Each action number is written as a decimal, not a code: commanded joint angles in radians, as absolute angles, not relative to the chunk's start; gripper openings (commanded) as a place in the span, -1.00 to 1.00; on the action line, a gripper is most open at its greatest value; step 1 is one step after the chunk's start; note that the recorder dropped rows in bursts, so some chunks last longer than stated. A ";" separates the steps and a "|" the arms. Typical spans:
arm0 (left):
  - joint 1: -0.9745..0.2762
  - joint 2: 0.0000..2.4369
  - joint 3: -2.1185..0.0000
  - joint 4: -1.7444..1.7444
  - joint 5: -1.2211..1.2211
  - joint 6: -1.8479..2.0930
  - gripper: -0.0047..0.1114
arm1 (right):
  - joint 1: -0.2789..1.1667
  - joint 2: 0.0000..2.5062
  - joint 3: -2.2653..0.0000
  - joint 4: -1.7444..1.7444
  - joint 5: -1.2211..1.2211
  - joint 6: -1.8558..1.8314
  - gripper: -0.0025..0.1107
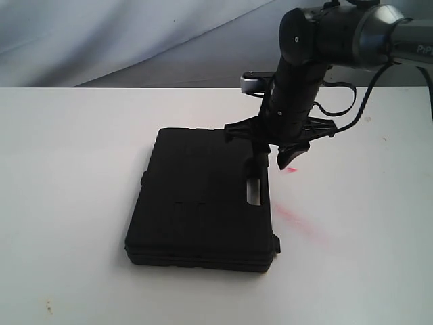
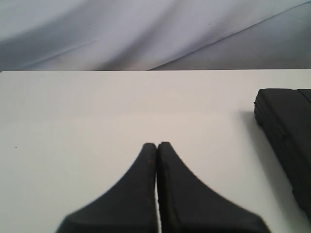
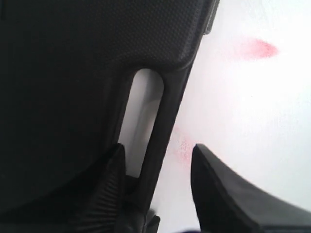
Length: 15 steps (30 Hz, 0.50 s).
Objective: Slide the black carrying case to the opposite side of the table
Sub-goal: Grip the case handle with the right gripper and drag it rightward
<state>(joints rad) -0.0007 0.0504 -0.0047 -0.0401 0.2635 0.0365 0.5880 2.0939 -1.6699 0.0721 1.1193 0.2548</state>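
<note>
1 case (image 1: 196, 203) handle bar betw R pincer (image 3: 158, 148) jaws; L pincer (image 2: 157, 144) closed.

Right arm (image 1: 304, 61): black cylindrical housing, black link with partial lettering, small silver module (image 1: 252, 82), thin black cable (image 1: 367, 88). Right gripper (image 3: 158, 148): black tapered fingers, one ribbed pad. Left gripper (image 2: 156, 145): matte black, curved fingers.
</note>
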 commanded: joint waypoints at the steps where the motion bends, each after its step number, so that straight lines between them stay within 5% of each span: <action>1: 0.001 0.047 0.000 -0.040 0.262 0.035 -0.92 | 0.591 2.104 -1.652 0.052 1.099 0.266 -0.23; 15: 0.001 0.047 0.000 -0.040 0.262 0.033 -0.92 | 0.593 2.124 -1.577 0.064 0.948 0.280 -0.23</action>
